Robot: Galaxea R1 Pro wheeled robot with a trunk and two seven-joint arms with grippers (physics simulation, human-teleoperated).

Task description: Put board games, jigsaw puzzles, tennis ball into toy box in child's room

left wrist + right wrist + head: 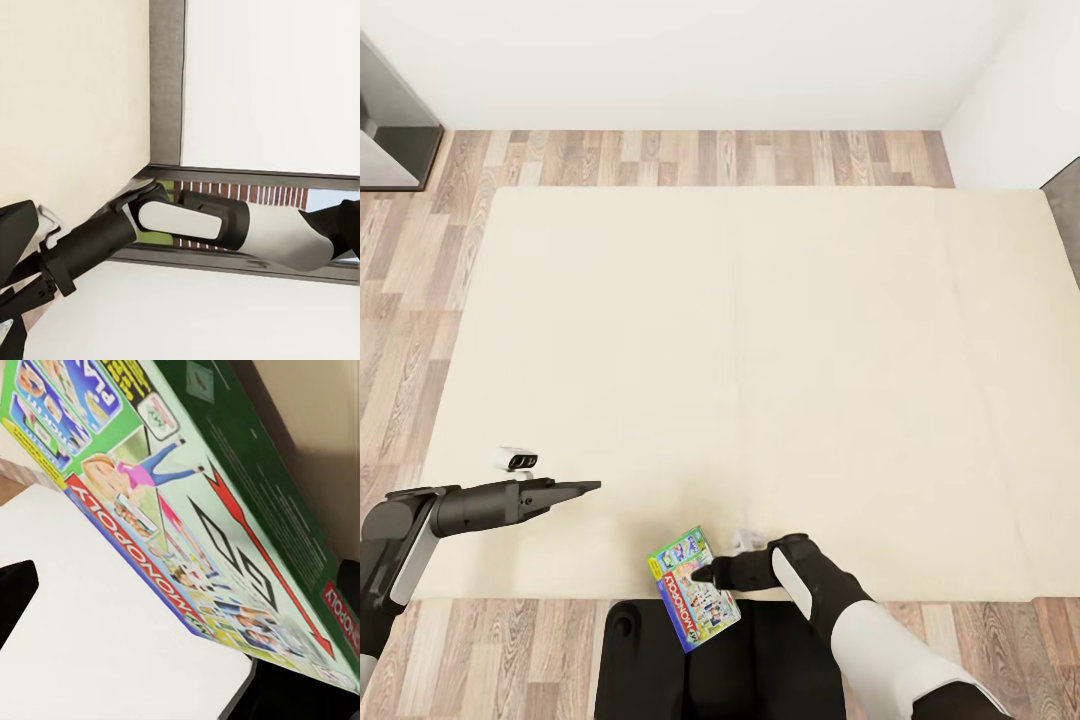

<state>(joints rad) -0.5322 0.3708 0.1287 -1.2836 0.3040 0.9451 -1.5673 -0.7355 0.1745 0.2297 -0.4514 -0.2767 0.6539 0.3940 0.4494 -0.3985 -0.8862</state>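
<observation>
Monopoly box (694,590) at lower centre of head view, over bed (760,330) near edge, between right tool's open fingers, not clamped. Risk: tilting or slipping out from thin edge grip during carry. Right arm bent low, pointing frame-left. Left tool (582,487) outstretched over bed, empty; apparently open.

I'm working in a bedroom of a home. A wide bed (760,380) with a plain beige cover takes up most of the head view, set on a wood-plank floor (420,300) against a white wall (690,60) along the top of the frame. A Monopoly box (693,588), a family board game, sits low in the frame at the bed's near edge.
</observation>
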